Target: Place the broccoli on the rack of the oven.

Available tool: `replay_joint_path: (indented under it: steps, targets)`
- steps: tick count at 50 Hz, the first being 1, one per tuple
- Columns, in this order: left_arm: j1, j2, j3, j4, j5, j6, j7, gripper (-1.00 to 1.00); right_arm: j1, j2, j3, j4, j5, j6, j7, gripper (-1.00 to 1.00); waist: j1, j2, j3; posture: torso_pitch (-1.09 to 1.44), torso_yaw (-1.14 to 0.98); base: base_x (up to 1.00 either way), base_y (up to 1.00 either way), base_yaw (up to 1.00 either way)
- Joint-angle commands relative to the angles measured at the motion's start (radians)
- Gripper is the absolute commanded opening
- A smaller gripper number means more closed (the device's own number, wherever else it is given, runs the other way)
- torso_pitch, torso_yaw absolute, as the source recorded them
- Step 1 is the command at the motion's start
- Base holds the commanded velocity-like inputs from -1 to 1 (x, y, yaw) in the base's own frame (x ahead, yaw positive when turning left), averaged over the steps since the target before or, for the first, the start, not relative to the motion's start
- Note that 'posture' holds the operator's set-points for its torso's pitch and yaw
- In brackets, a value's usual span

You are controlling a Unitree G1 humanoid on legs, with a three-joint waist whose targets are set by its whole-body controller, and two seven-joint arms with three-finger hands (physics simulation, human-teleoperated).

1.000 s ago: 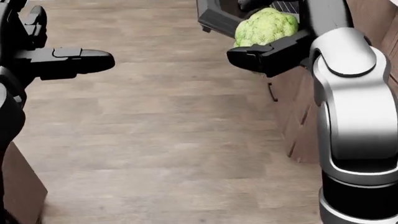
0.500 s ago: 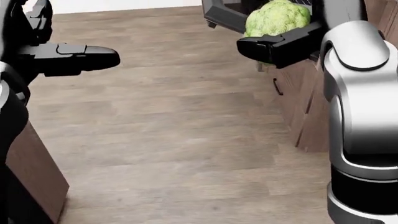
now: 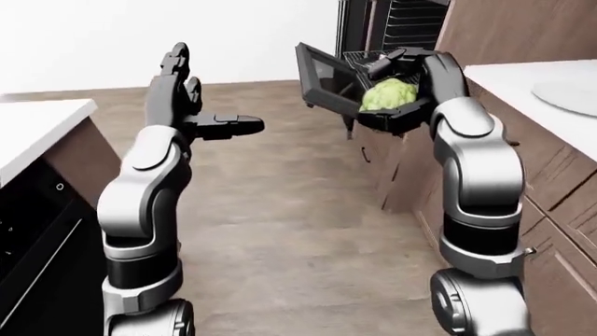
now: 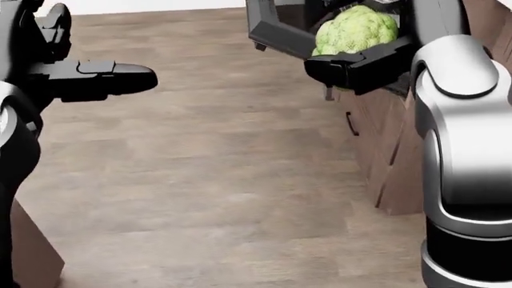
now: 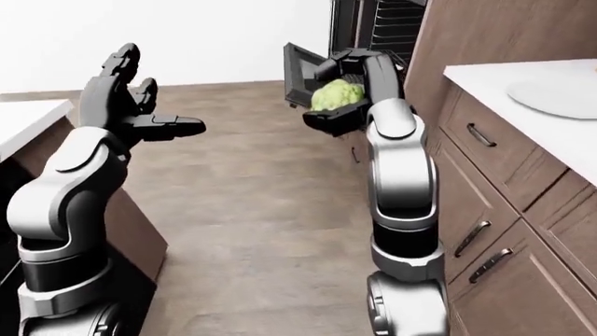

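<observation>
The pale green broccoli point(image 4: 356, 29) sits in my right hand point(image 3: 381, 94), whose black fingers point(image 3: 384, 61) curl over its top while the thumb point(image 4: 352, 66) presses beneath it. The hand holds it just to the right of the oven's lowered door point(image 3: 322, 73). Above that door the oven cavity stands open, showing dark wire racks point(image 3: 411, 24). My left hand point(image 3: 213, 94) is raised at the left of the left-eye view, open, fingers up and thumb point(image 4: 120, 78) pointing right, holding nothing.
Brown cabinets with drawers point(image 5: 481, 203) run down the right side under a white counter point(image 5: 485, 77) that bears a plate point(image 5: 551, 87). On the left stand another white counter point(image 3: 37, 126) and a black appliance point(image 3: 28, 245). Wooden floor point(image 4: 216, 168) lies between.
The whole picture shifted as the camera moved. The oven door now shows larger at the top of the head view, and the broccoli stays in my right hand close beside it.
</observation>
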Motion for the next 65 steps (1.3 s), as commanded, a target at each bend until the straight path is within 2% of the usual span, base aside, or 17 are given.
replay_joint_path:
  steps: [1, 4, 6, 10, 16, 18, 20, 30, 33, 35, 39, 44, 46, 55, 59, 61, 65]
  targets:
    - [-0.025, 0.014, 0.016, -0.023, 0.006, -0.027, 0.004, 1.0, -0.038, -0.001, 0.003, -0.03, 0.004, -0.041, -0.003, -1.0, 0.005, -0.001, -0.025, 0.0, 0.0, 0.62, -0.13, 0.0]
    - [-0.023, 0.014, 0.017, -0.025, 0.005, -0.027, 0.003, 1.0, -0.043, -0.002, 0.005, -0.028, 0.004, -0.039, -0.003, -1.0, 0.0, 0.055, -0.052, 0.0, 0.0, 0.62, -0.12, 0.0]
    - [-0.023, 0.015, 0.017, -0.015, 0.007, -0.037, 0.0, 1.0, -0.044, -0.003, 0.005, -0.028, 0.004, -0.039, -0.003, -1.0, -0.001, 0.059, -0.007, 0.0, 0.0, 0.62, -0.12, 0.0]
    - [-0.024, 0.016, 0.018, -0.013, 0.006, -0.037, 0.0, 1.0, -0.047, -0.003, 0.006, -0.03, 0.003, -0.034, -0.003, -1.0, 0.023, 0.044, -0.029, 0.0, 0.0, 0.62, -0.12, 0.0]
    - [-0.025, 0.014, 0.016, -0.017, 0.006, -0.034, 0.002, 1.0, -0.046, -0.005, 0.004, -0.04, 0.003, -0.027, 0.001, -1.0, 0.053, -0.019, -0.041, 0.0, 0.0, 0.62, -0.12, 0.0]
    - [-0.026, 0.013, 0.014, -0.018, 0.007, -0.033, 0.003, 1.0, -0.049, -0.007, 0.004, -0.042, 0.003, -0.024, 0.002, -1.0, 0.043, -0.091, -0.057, 0.0, 0.0, 0.62, -0.12, 0.0]
    - [-0.027, 0.012, 0.012, -0.015, 0.008, -0.034, 0.003, 1.0, -0.049, -0.008, 0.003, -0.042, 0.003, -0.025, 0.002, -1.0, 0.048, -0.081, -0.004, 0.0, 0.0, 0.61, -0.12, 0.0]
    - [-0.041, 0.014, 0.013, -0.023, 0.007, -0.015, 0.004, 1.0, -0.058, -0.009, 0.0, -0.039, 0.006, -0.02, -0.002, -1.0, 0.006, -0.022, -0.036, 0.0, 0.0, 0.62, -0.12, 0.0]
    - [-0.039, 0.015, 0.014, -0.02, 0.007, -0.019, 0.002, 1.0, -0.061, -0.011, 0.001, -0.037, 0.007, -0.02, -0.003, -1.0, 0.015, 0.055, -0.055, 0.0, 0.0, 0.62, -0.12, 0.0]
    - [-0.04, 0.014, 0.015, -0.024, 0.006, -0.015, 0.004, 1.0, -0.064, -0.012, 0.0, -0.037, 0.007, -0.018, -0.004, -1.0, 0.007, 0.038, -0.002, 0.0, 0.0, 0.62, -0.12, 0.0]
    - [-0.034, 0.014, 0.015, -0.016, 0.008, -0.028, 0.001, 1.0, -0.057, -0.011, -0.001, -0.036, 0.008, -0.024, -0.006, -1.0, 0.025, 0.043, -0.03, 0.0, 0.0, 0.62, -0.12, 0.0]
    - [-0.032, 0.013, 0.013, -0.017, 0.007, -0.028, 0.002, 1.0, -0.055, -0.008, -0.005, -0.042, 0.014, -0.029, -0.015, -1.0, 0.026, -0.014, -0.028, 0.0, 0.0, 0.19, -0.03, 0.0]
    - [-0.032, 0.013, 0.015, -0.021, 0.006, -0.024, 0.003, 1.0, -0.049, -0.007, -0.004, -0.044, 0.017, -0.027, -0.017, -1.0, 0.032, -0.113, -0.041, 0.0, 0.0, 0.0, 0.0, 0.0]
    - [-0.028, 0.013, 0.016, -0.024, 0.006, -0.025, 0.003, 1.0, -0.053, -0.008, 0.001, -0.043, 0.019, -0.018, -0.016, -1.0, 0.017, -0.017, -0.042, 0.0, 0.0, 0.16, 0.0, 0.0]
    - [-0.031, 0.015, 0.016, -0.018, 0.006, -0.029, 0.002, 1.0, -0.058, -0.01, -0.003, -0.031, 0.02, -0.029, -0.02, -1.0, 0.011, 0.082, -0.091, 0.0, 0.0, 0.21, 0.0, 0.0]
    - [-0.032, 0.016, 0.015, -0.021, 0.006, -0.025, 0.002, 1.0, -0.058, -0.011, -0.003, -0.032, 0.021, -0.031, -0.022, -1.0, 0.024, 0.066, -0.025, 0.0, 0.0, 0.07, 0.0, 0.0]
    - [-0.034, 0.015, 0.014, -0.019, 0.007, -0.025, 0.002, 1.0, -0.069, -0.013, -0.006, -0.032, 0.023, -0.017, -0.028, -1.0, 0.017, 0.033, -0.046, 0.0, 0.0, 0.0, -0.05, 0.0]
